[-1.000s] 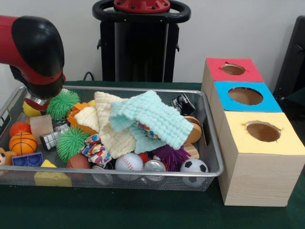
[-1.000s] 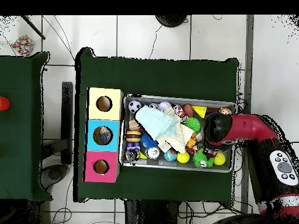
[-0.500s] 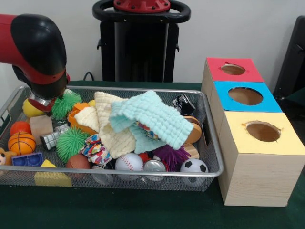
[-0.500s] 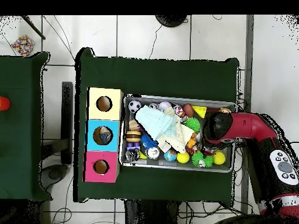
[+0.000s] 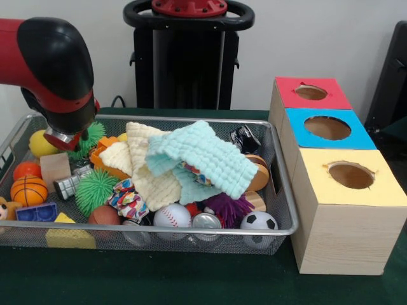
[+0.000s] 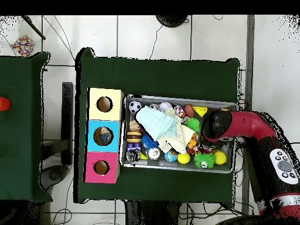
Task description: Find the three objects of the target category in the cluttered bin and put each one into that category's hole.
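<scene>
Near row of bin [image 5: 283,210]: baseball [image 5: 172,216], soccer ball [image 5: 259,221]; basketball [image 5: 29,189] at left. Target category unknown. Farther back, gripper [image 5: 63,136] hangs over left end, by green spiky ball [image 5: 89,136]. Jaws closing. Boxes [image 5: 346,210] right.

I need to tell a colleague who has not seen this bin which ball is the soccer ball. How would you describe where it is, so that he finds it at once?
Start from the wire mesh bin and go to its front corner nearest the yellow-topped box. The soccer ball lies there against the mesh, beside a silver can. It is white with black patches, whereas the baseball further along is white with red stitching.
</scene>
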Robot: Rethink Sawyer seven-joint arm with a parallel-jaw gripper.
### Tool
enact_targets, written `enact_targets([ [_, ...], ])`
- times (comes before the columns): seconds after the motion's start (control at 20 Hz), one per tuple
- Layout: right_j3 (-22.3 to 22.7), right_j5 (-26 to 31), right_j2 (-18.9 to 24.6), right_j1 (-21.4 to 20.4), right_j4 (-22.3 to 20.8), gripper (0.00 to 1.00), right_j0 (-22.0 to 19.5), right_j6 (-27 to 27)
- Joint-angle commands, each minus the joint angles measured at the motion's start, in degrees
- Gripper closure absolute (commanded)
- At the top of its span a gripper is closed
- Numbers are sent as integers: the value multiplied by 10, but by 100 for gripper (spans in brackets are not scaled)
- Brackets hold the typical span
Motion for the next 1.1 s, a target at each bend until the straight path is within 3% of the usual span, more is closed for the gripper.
enact_targets([
  [0.05, 41, -40, 36, 11, 6, 100, 5, -72],
  [0.9, 30, -33, 22, 7, -15, 100, 17, -69],
  [0.95, 28, -30, 20, 7, -18, 0, 18, -69],
  [1.1, 28, -30, 19, 7, -20, 0, 19, -71],
])
